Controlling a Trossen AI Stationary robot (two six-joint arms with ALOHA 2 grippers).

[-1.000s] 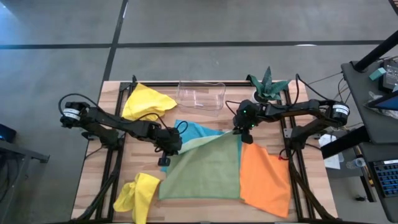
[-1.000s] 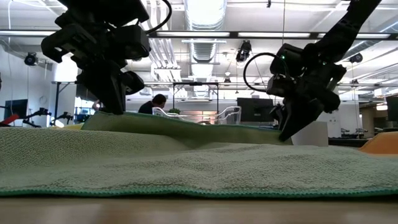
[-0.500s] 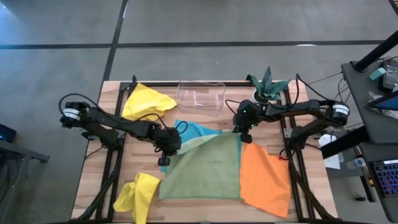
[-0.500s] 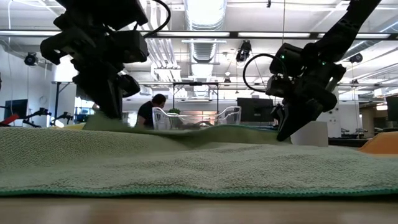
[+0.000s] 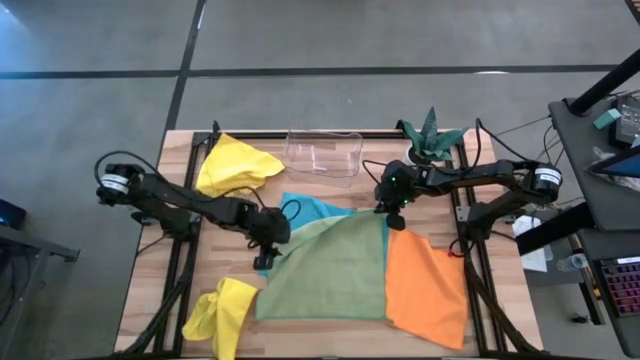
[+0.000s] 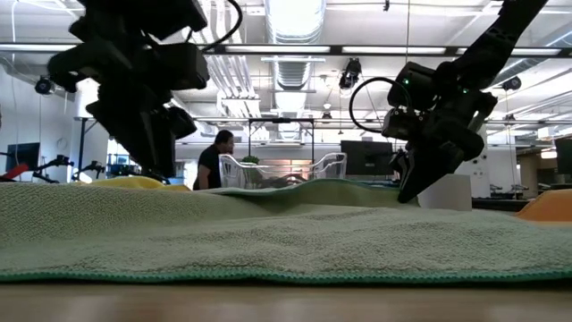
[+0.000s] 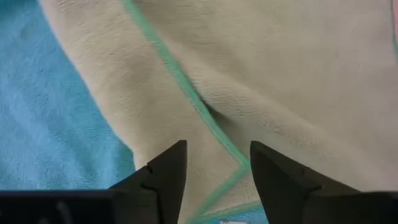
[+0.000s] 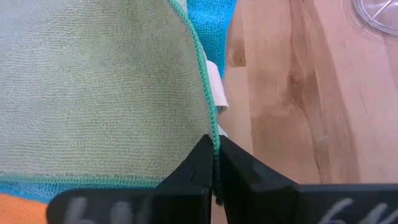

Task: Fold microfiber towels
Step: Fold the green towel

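Five towels lie on the wooden table [image 5: 150,290] seen from above: green towel [image 5: 330,270] centre, orange [image 5: 425,285] beside it, blue [image 5: 315,210] beneath, two yellow [image 5: 235,165] at left; tray [image 5: 323,152] and plant [image 5: 430,135] stand behind. Low down, a person [image 6: 213,161] shows beyond. Left gripper [image 7: 214,171] hangs with fingers apart over the green corner. Right gripper [image 8: 214,165] pinches the green hem.

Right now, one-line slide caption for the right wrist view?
Right gripper shut on the sage green microfiber towel's hemmed edge, above the wooden table.
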